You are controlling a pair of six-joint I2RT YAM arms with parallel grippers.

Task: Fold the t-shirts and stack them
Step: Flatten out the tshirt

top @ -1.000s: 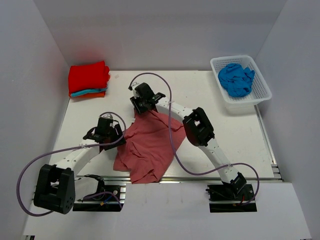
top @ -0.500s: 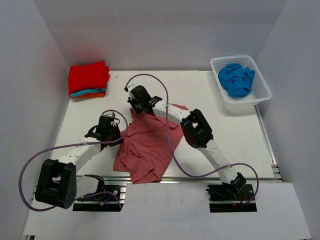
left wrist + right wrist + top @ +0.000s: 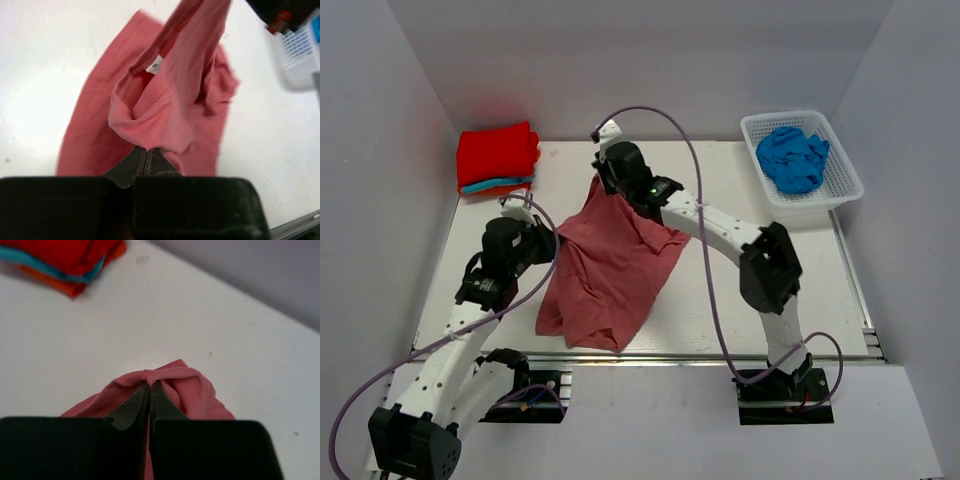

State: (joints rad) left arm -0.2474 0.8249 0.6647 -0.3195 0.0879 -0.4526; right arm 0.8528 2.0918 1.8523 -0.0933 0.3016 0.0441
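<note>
White table (image 3: 820, 260) bears rose t-shirt (image 3: 605, 270), partly raised btwn 2 arms. Left gripper (image 3: 145, 151) pinches fabric near collar; right gripper (image 3: 149, 386) pinches an edge. Risk: shallow bites, so uneven pull may slip cloth.

Left gripper (image 3: 146, 151), lower centre, clamped on bunched dusty rose-red cotton t-shirt (image 3: 170, 95); white plastic lattice basket (image 3: 300, 52) upper right.

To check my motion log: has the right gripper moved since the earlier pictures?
Yes. The right gripper, pinching the rose-red shirt, went toward the far wall, nearly level with the folded stack.
</note>
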